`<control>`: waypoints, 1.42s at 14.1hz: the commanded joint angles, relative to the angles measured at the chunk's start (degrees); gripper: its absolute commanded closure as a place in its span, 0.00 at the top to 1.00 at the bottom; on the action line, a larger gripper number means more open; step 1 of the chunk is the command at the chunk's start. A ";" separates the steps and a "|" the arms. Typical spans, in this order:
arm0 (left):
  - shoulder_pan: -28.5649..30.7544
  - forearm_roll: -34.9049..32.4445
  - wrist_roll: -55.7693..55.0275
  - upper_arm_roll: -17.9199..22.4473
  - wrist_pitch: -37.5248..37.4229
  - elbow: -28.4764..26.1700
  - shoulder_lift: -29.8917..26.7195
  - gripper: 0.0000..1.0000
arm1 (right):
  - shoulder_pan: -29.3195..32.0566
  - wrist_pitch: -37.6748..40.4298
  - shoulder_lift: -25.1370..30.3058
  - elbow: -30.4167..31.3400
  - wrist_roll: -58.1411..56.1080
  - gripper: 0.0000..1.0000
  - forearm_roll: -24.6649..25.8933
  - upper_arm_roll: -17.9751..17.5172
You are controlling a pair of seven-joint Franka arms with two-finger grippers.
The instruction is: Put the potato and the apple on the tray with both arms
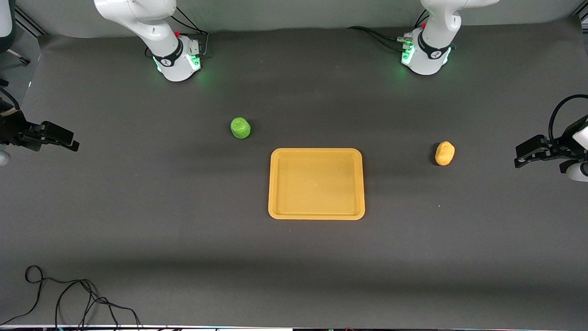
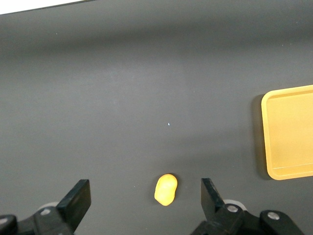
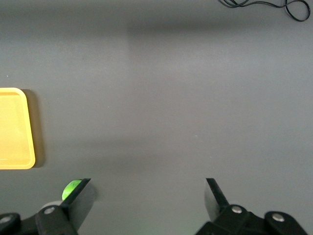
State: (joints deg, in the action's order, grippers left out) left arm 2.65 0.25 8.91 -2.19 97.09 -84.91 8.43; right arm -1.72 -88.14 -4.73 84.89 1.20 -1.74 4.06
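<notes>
While both hands hang spread and empty, the tray [image 1: 316, 184] lies mid-surface, nearest the camera-side edge; the potato [image 1: 444, 153] sits farther, the apple [image 1: 240, 128] farthest. The left hand [image 1: 528, 156] should straddle the potato squarely, the right hand [image 1: 59, 138] the apple; open surface surrounds both.

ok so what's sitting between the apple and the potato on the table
In the front view, the whole tray sits, left to right, between the apple and the potato; the rest is bare tabletop.
</notes>
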 commanded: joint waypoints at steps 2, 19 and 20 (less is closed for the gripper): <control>-0.37 -0.78 -0.83 0.17 -1.47 0.53 -1.05 1.00 | -0.12 0.25 -0.46 -0.95 -0.58 1.00 -0.46 0.16; -0.36 0.45 -3.98 -0.01 11.50 -12.09 0.00 1.00 | -0.12 0.42 -0.37 -0.69 -1.98 1.00 0.95 0.16; -0.80 0.28 -6.25 0.08 13.02 -13.51 0.88 1.00 | -0.21 0.42 -0.29 -0.60 -2.25 1.00 0.95 0.16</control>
State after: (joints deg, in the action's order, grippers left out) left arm 2.64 0.35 6.34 -2.30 104.95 -92.54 9.36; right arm -1.73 -88.07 -4.80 84.89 0.75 -1.42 4.06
